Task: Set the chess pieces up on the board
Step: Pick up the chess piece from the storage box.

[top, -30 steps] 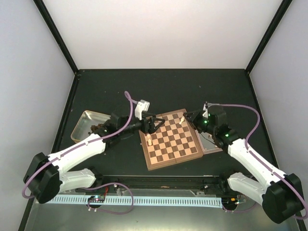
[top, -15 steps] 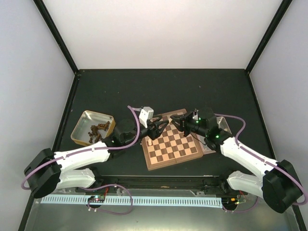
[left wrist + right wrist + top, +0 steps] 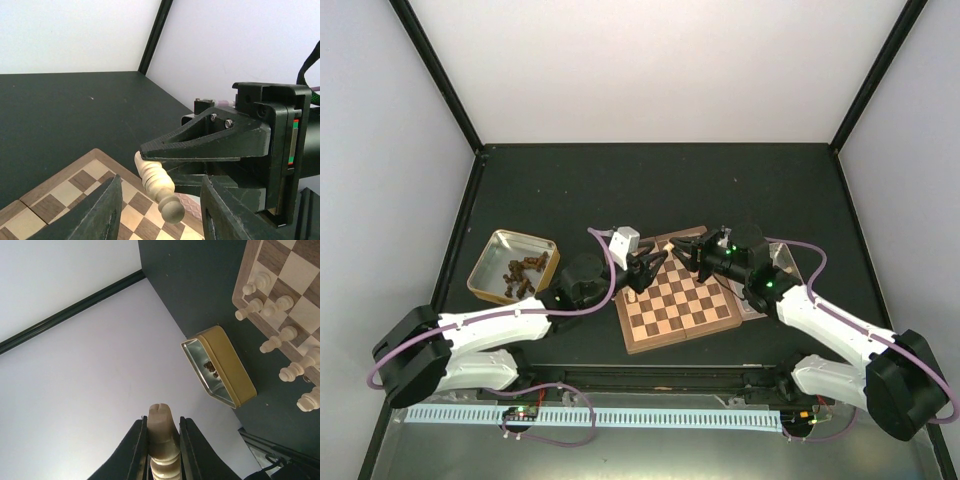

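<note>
L grip [image 3: 653, 266]: fingers apart, nothing clamped | R grip [image 3: 162, 421]: pinching pale piece [image 3: 155, 182], above board [image 3: 677, 342] far edge, between L fingers | other pale pcs [image 3: 280, 340]: standing along board edge

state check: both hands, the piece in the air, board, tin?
Right hand: shut on the pale chess piece, held tilted above the board.
Left hand: open, fingers either side of that piece, no contact visible.
Chessboard: unfolded, lying flat.
Row of pale pieces: upright along one board edge.
Gold tin: open, dark pieces inside.
</note>
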